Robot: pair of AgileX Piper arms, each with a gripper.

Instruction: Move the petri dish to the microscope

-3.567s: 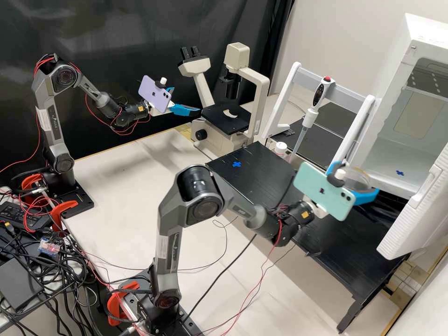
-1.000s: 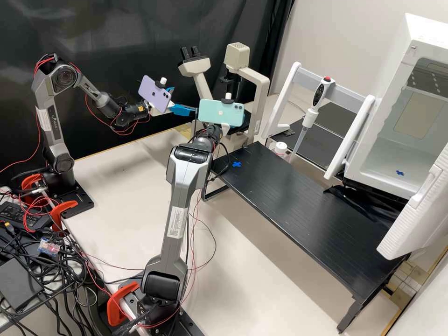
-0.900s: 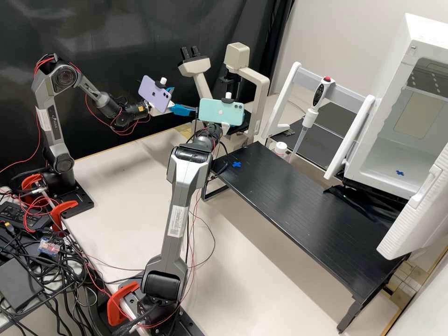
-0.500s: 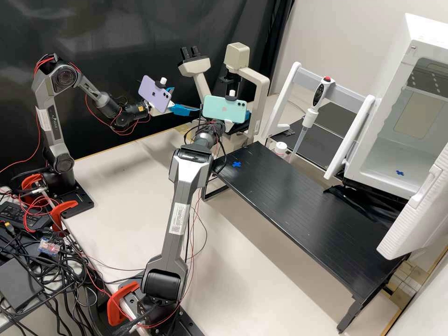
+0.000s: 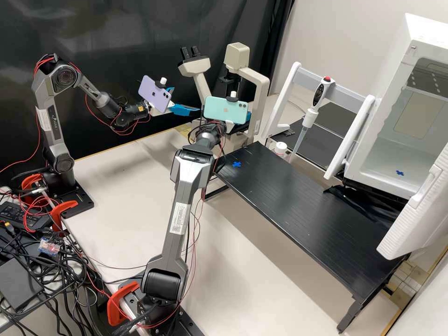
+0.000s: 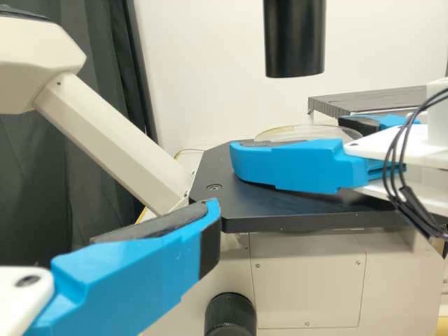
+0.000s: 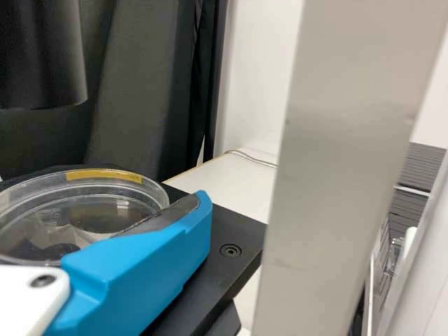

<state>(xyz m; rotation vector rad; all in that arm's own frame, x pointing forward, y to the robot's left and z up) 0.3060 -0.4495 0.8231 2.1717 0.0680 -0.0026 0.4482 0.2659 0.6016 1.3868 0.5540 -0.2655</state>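
Observation:
At the microscope [image 5: 237, 56] stage, my right gripper [image 5: 248, 116] is mostly behind the green phone in the high view. In the right wrist view, my right gripper [image 7: 94, 213] has a blue finger against the rim of the clear petri dish [image 7: 70, 175]. The left wrist view shows the petri dish [image 6: 301, 131] flat between its two fingers, low over the black stage [image 6: 245, 206]; contact with the stage I cannot tell. My left gripper [image 5: 186, 99] stands open left of the stage, with nothing between its fingers. One finger of the left gripper [image 6: 105, 213] is near in its wrist view.
The microscope's beige upright [image 7: 343, 168] stands close beside my right gripper. The black condenser tube [image 6: 295, 38] hangs above the stage. A black shelf [image 5: 303, 214], a pipette [image 5: 310, 116] and an opened white cabinet [image 5: 387, 154] lie to the right.
My right arm has swung from beside the white cabinet over to the microscope, carrying the dish. In the last second it has shifted slightly rightward in the high view. The left arm has stayed still.

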